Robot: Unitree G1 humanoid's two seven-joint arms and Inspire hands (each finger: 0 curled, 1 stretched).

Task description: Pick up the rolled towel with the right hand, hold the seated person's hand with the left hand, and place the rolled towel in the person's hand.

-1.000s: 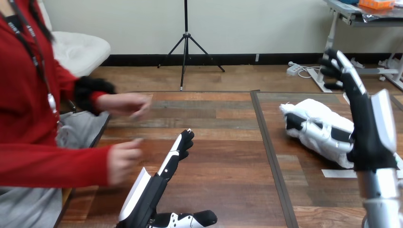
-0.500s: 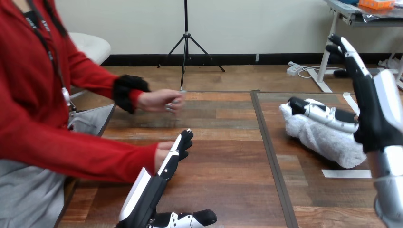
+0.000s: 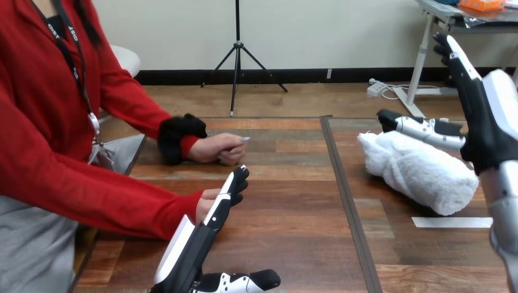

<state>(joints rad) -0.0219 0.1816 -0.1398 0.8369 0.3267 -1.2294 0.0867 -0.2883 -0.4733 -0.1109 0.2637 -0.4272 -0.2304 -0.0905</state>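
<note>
The white rolled towel (image 3: 421,172) lies on the table's right half. My right hand (image 3: 488,122) stands open above its far end, fingers straight ahead, thumb stretched left just over the towel's top. My left hand (image 3: 214,213) is open and edge-on near the table's front left, fingers straight and pointing away, thumb spread along the bottom edge. The person's near hand (image 3: 206,204) sits close against its left side; I cannot tell whether they touch. The person's far hand (image 3: 220,148), loosely closed, rests on the table further back.
A dark seam (image 3: 342,195) runs front to back between the two wooden tabletops. A strip of white tape (image 3: 452,222) lies just in front of the towel. The person's red-sleeved arms cover the table's left edge.
My right hand has moved and its thumb has come off the towel's side to above it. The person's near hand moved in beside my left hand; their far hand dropped onto the table.
</note>
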